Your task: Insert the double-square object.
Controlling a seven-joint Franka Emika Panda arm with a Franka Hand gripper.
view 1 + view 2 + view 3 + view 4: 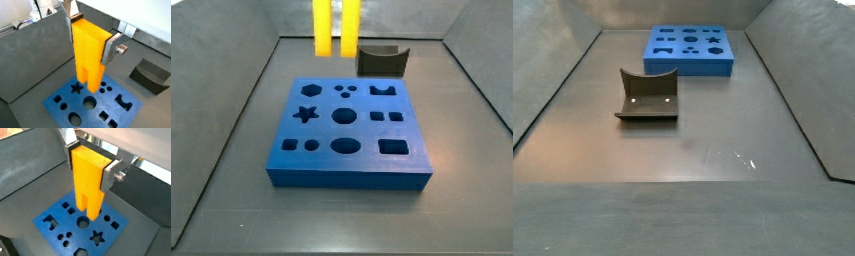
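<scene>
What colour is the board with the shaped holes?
Blue board, clearest in a side view; the gripper holds the peg above it.

No legible text, labels, brands, numbers or signs in any view. Checked surfaces: tall bright yellow-orange double-square object, plain faces, clamped between the silver fingers of the gripper above the board; flat blue board with shaped holes, unmarked; dark grey block with curved notch, unmarked; grey floor and walls, unmarked.

Hand with flat silver fingers, round screw
</scene>
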